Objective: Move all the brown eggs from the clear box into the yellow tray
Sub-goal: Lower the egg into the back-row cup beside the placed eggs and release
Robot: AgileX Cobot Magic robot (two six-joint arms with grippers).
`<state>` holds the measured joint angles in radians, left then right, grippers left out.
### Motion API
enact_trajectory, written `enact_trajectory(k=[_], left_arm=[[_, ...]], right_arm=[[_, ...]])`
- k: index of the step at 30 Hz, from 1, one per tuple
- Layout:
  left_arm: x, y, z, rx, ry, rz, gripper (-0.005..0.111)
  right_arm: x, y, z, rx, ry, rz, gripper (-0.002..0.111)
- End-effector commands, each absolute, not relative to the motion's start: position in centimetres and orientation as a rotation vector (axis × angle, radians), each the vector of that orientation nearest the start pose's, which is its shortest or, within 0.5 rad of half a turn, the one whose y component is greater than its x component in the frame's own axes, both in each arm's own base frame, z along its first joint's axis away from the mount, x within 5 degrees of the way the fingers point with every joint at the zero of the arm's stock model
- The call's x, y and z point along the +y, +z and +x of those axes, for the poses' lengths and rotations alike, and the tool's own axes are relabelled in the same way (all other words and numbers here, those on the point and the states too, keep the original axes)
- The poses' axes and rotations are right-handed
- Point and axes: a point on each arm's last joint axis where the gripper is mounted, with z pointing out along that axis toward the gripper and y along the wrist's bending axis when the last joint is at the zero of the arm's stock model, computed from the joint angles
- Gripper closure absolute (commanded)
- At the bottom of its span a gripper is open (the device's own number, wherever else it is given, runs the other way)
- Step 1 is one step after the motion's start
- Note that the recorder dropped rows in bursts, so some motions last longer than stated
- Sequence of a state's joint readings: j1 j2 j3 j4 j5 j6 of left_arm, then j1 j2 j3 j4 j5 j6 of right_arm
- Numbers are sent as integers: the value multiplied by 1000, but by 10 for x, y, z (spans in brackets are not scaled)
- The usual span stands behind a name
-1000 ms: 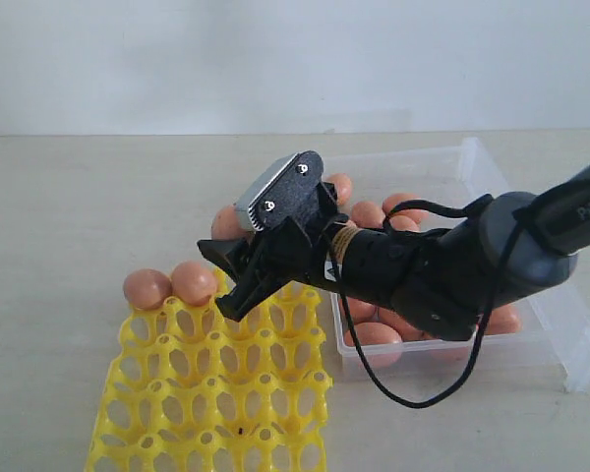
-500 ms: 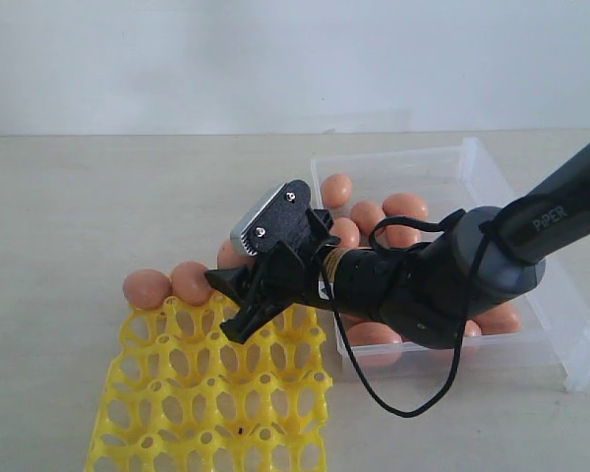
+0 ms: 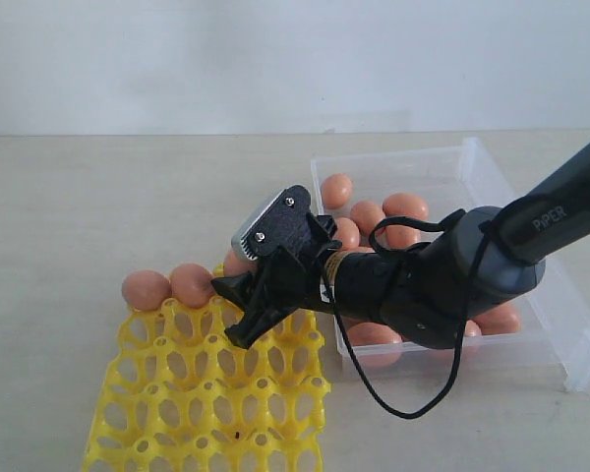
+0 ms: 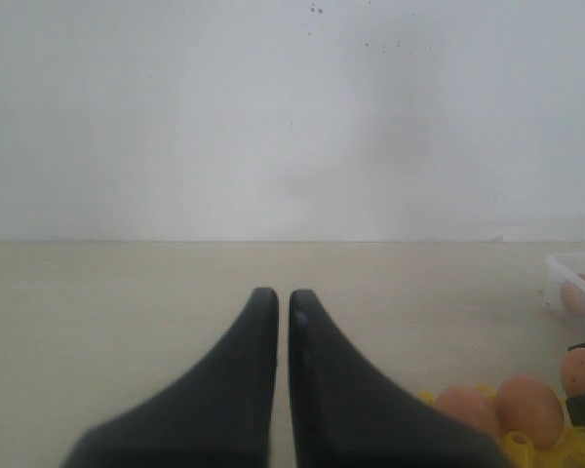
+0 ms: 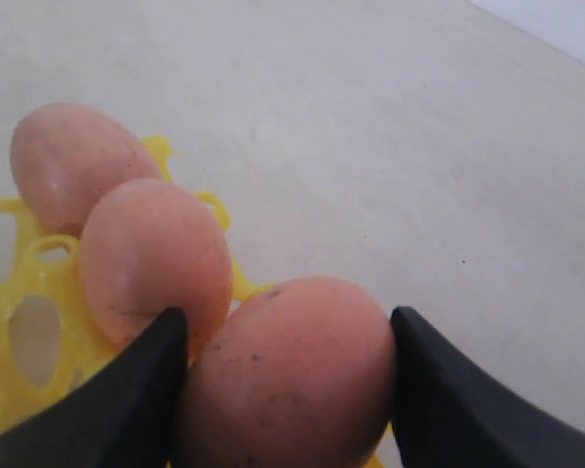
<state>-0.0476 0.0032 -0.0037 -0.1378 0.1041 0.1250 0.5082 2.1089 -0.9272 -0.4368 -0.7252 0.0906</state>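
The left end effector (image 4: 281,304) hangs well above the bare table (image 4: 97,292), clear of everything. Its two dark fingers are closed together with only a thin slit between them, and nothing is in them.

In the exterior view the yellow tray (image 3: 177,413) lies at the near left of the table. Two brown eggs (image 3: 146,290) sit side by side in cups at the left end of its far row; the other cups in view are open.

Just right of that pair, the right end effector (image 3: 248,283) reaches across to the tray's far edge, grasping a third egg (image 5: 288,375) between its fingers (image 5: 127,390), one on each side of the shell. The held egg is at the far row, right beside the second seated egg (image 5: 151,258). Whether it touches that egg or already rests in a cup cannot be told. The dark arm (image 3: 442,285) slants down from the right, with a loose black cable (image 3: 374,393) looping below it.

Farther right, the clear box (image 3: 492,162) stands beside the tray. More brown eggs lie loose in it: several at its far left part (image 3: 336,189) and some along the near wall (image 3: 374,334), partly hidden by the arm.
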Motion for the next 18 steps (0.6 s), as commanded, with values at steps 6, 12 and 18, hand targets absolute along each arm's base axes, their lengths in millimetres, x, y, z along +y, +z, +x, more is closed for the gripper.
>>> enact_trajectory(k=[6,12,18], left_arm=[[-4,204,56,1583,-53,39,103],[-4,204,56,1583,-53,39,103],[-4,204,56,1583,-53,39,103]], right_arm=[[215,100,330,1768,462,-902,63],[215,100,330,1777,474,-889,63],[216,99,329,1806,519,-871,63]])
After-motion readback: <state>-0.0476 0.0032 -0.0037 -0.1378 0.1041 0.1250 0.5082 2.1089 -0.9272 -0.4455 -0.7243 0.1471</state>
